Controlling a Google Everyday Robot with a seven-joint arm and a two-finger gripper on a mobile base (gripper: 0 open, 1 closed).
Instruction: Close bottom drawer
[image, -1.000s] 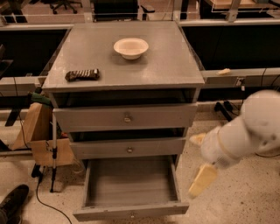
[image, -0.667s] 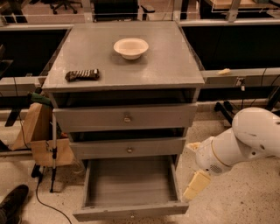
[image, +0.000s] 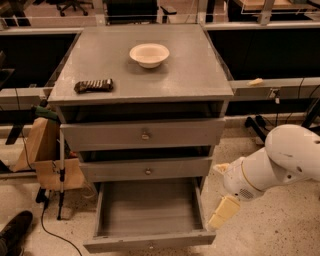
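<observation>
Bottom drawer stands pulled well out at the foot of the grey bench, under the two larger drawer fronts, and a white bowl sits on top. From my seat I see the gripper just beside the drawer's right front corner. Its fingers are spread apart, holding nothing.

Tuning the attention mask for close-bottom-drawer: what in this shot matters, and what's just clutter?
Job:
- bottom drawer, standing open
- tool, open, just right of that drawer's front corner

Lying about:
- bowl and dark packet on the cabinet top
- top drawer, middle drawer
- brown bag and shoe, at the left
</observation>
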